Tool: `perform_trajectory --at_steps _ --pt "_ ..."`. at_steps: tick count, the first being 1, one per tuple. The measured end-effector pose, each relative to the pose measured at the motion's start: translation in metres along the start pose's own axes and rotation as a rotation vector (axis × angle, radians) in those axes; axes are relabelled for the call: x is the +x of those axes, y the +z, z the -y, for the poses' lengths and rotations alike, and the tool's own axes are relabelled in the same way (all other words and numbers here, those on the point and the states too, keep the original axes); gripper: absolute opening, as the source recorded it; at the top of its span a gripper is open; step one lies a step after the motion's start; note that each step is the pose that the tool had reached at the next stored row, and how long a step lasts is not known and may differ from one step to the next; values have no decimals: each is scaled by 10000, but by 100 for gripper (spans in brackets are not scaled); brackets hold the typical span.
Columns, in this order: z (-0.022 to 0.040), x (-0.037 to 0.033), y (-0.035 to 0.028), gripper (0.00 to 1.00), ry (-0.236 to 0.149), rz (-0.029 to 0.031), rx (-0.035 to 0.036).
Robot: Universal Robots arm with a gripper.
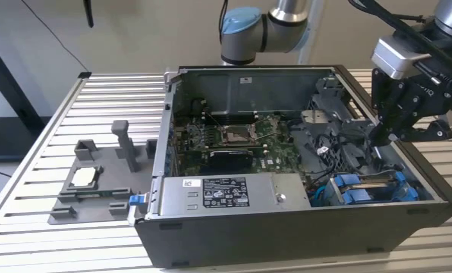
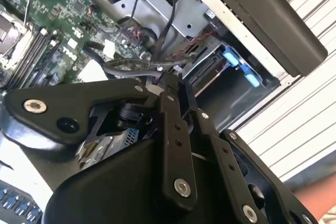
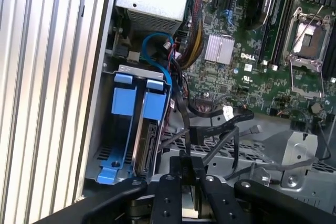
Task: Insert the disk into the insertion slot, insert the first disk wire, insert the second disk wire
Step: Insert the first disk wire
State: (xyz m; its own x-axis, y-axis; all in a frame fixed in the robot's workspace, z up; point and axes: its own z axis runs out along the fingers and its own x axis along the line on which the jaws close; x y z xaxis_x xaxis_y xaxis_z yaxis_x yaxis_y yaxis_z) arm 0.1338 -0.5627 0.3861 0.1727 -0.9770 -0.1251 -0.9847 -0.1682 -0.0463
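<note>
The disk [image 3: 149, 148] stands on edge inside the insertion slot [image 3: 126, 72], the grey metal cage with blue clips [image 1: 349, 182] at the case's front corner on the exterior view's right. My gripper [image 1: 385, 136] hangs inside the open computer case just behind that cage. In both wrist views its fingertips [image 3: 182, 162] are pressed together on a black disk wire [image 3: 185, 124] that runs from the cable bundle towards the cage. A blue wire [image 3: 157, 45] loops above the cage. In the second wrist view my gripper [image 2: 169, 85] meets the black cables, with the cage [image 2: 236, 64] beyond.
The motherboard [image 1: 233, 136] fills the case floor, and the labelled power supply [image 1: 218, 193] lies along the front. A grey fixture tray [image 1: 66, 207] with upright posts and a processor chip [image 1: 84, 177] sits on the slatted table [image 1: 119, 96]. Part of a person's arm [image 2: 315, 200] shows outside the case.
</note>
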Motion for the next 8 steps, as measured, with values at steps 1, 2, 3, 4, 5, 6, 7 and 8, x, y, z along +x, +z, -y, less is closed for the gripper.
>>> perform_trajectory --at_steps 1,2,3,4,5,6,7,8 --pt "22 7 9 19 3 3 -14" --pt "36 13 18 19 5 2 -18" --pt "47 18 28 19 14 2 -19" --pt "49 22 38 19 36 2 -16" --pt "49 25 46 19 68 0 -12" --pt "49 28 54 19 103 -2 -7" --pt "50 31 61 19 135 -4 -3" --pt "50 34 69 19 168 -5 1"
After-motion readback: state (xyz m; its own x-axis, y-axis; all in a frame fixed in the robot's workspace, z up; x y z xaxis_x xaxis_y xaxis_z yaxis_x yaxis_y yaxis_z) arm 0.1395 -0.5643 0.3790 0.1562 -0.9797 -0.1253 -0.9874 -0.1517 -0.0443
